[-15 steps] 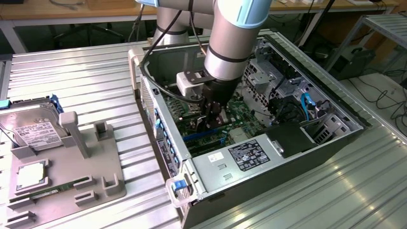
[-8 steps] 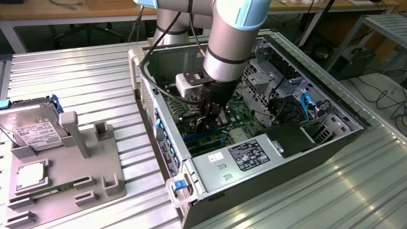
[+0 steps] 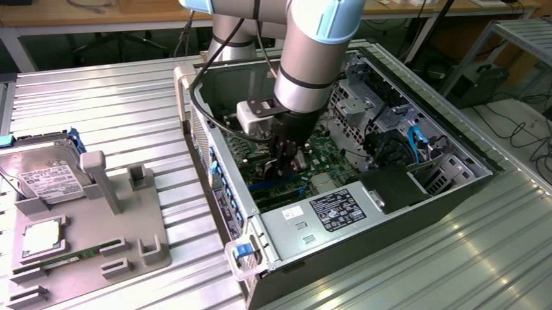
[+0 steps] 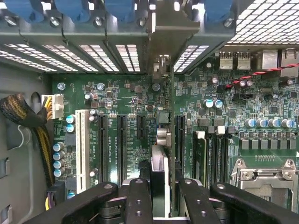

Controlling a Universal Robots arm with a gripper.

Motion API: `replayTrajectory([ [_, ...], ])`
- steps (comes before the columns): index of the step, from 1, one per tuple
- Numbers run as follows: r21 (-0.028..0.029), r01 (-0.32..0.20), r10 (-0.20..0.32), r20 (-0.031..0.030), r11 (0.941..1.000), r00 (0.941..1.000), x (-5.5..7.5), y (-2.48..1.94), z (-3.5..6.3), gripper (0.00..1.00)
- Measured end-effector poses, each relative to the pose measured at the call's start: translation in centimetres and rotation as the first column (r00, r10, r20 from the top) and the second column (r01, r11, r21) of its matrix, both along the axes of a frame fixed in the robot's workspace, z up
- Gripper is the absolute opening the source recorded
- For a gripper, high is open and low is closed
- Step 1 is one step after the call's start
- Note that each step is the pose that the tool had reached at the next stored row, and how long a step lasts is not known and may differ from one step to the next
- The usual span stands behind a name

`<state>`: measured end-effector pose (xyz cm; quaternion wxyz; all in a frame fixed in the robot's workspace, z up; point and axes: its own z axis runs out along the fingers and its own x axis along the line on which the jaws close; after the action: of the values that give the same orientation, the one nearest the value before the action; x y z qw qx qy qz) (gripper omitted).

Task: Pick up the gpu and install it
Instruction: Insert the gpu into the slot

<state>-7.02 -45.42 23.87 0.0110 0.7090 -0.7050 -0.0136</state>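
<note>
In the lower left of the exterior frame a grey fixture tray [image 3: 129, 226] on the ribbed tabletop [image 3: 112, 110] carries a hard drive [image 3: 43, 177]. At centre, the arm reaches straight down into the open computer case [image 3: 345, 213]. Its jaws [image 4: 159, 189] pinch the gpu [image 4: 160, 172] edge-on, upright over the motherboard's [image 4: 131, 100] expansion slots.

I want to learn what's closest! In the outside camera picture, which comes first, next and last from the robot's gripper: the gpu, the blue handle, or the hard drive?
1. The gpu, held edge-on in the gripper, inside the computer case.
2. The blue handle, at the case's near corner.
3. The hard drive, far off at the exterior view's left.
</note>
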Motion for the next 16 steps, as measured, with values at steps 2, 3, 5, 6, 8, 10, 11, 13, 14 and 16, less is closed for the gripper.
replayTrajectory([
  [2, -0.0003, 0.0, 0.0, -0.0004, 1.0, 1.0, -0.01, 0.01, -0.28, 0.28],
  [3, 0.0001, 0.0, 0.0, -0.0003, 1.0, 1.0, -0.01, 0.01, -0.31, 0.28],
  [5, 0.0005, 0.0, 0.0, -0.0001, 1.0, 1.0, -0.03, 0.02, -0.33, 0.28],
  [6, 0.0005, 0.0, 0.0, -0.0001, 1.0, 1.0, -0.03, 0.02, -0.33, 0.28],
  [8, 0.0021, 0.0, 0.0, 0.0006, 1.0, 1.0, -0.03, 0.04, 0.08, 0.28],
  [10, 0.0008, 0.0, 0.0, 0.0, 1.0, 1.0, -0.03, 0.03, 0.36, 0.28],
  [11, 0.0007, 0.0, 0.0, 0.0, 1.0, 1.0, -0.03, 0.02, 0.37, 0.28],
  [13, 0.0004, 0.0, 0.0, -0.0001, 1.0, 1.0, -0.03, 0.02, 0.37, 0.28],
  [14, -0.0009, 0.0, 0.0, -0.0002, 1.0, 1.0, -0.03, 0.02, 0.34, 0.28],
  [16, -0.0078, 0.0, 0.0, -0.0002, 1.0, 1.0, -0.03, 0.02, 0.25, 0.28],
])
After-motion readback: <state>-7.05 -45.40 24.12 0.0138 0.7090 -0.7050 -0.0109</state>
